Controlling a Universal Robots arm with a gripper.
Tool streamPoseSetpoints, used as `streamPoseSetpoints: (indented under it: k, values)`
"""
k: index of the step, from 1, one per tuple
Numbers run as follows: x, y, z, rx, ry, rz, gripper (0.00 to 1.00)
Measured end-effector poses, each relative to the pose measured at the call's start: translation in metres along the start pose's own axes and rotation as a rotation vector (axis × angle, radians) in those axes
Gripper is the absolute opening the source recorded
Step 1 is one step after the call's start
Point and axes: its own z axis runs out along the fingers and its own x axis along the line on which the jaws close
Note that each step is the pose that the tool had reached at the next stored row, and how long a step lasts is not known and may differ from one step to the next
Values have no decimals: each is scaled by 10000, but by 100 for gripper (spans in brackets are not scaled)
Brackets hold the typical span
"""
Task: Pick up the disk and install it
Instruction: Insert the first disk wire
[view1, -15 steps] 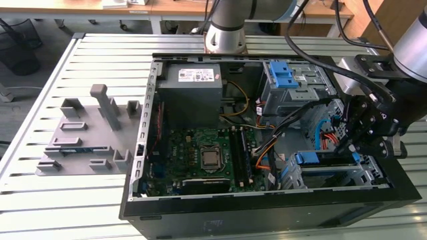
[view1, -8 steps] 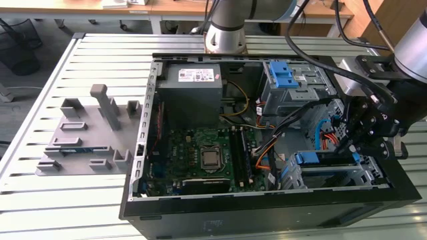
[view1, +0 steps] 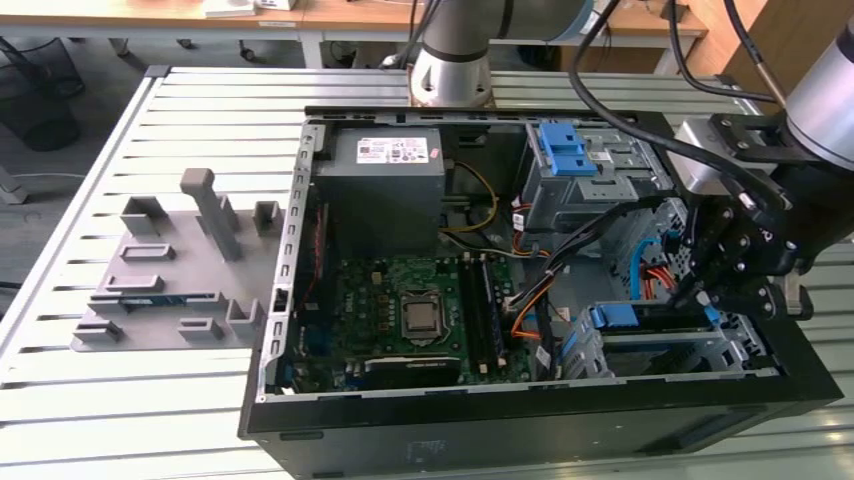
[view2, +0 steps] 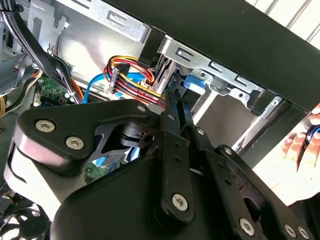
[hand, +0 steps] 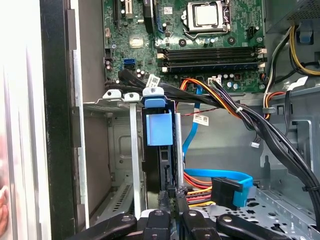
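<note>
While the arm leaned over the open computer case (view1: 534, 420), its gripper (view1: 705, 292) hung just above the drive cage (view1: 694, 350) at the exterior view's right. In the first wrist view the black fingers (hand: 172, 200) stood close together at the near edge of the disk (hand: 159, 145), which sat on edge in a cage slot with its blue frame showing; whether they actually pinched it I could not tell. Just beside it lay blue, red and orange cables (hand: 220, 182). Beyond that lay the green motherboard (view1: 414, 310), and farther off the grey power supply box (view1: 387, 180).
</note>
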Motion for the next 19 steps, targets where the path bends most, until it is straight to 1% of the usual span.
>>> streamPoseSetpoints:
  k: [7, 15, 17, 18, 19]
  values:
    - [1, 0, 29, -3, -44, 0, 16]
    - [1, 0, 41, -4, -59, 0, 16]
    - [1, 0, 43, -5, -65, 1, 18]
    - [1, 0, 42, -5, -62, 0, 24]
    - [2, 0, 35, -5, -59, 0, 24]
